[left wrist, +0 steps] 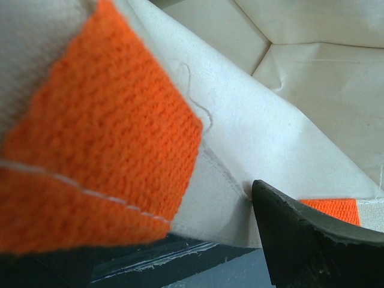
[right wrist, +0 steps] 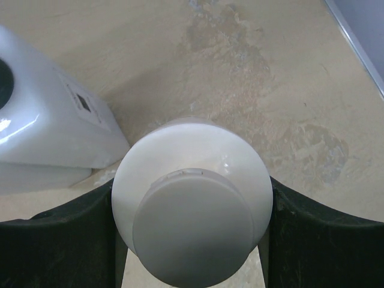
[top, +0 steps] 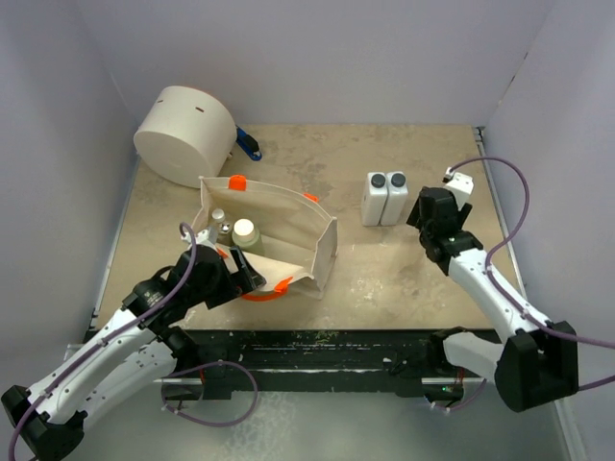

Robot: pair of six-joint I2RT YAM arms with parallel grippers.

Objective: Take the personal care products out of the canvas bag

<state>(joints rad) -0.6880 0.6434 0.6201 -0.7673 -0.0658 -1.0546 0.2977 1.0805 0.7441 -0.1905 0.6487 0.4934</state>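
Top external view: bag (top: 288, 226) stands open left of the desk (top: 384, 279) centre, with small bottles (top: 244, 230) upright in its left end. Left gripper (top: 245, 274) sits at the bag's near rim, against an orange strap (left wrist: 102, 150). Left wrist view shows only one finger (left wrist: 318, 246), touching the cloth, and the claw is open, not clamped. Two square bottles (top: 384, 197) stand side by side, touching, toward the far right corner. Right gripper (top: 426, 209) is just right of them. Right wrist view shows its claw clamped on a round bottle (right wrist: 192, 174), one finger on each side. Cylinder (top: 187, 134) lies in the far left corner.
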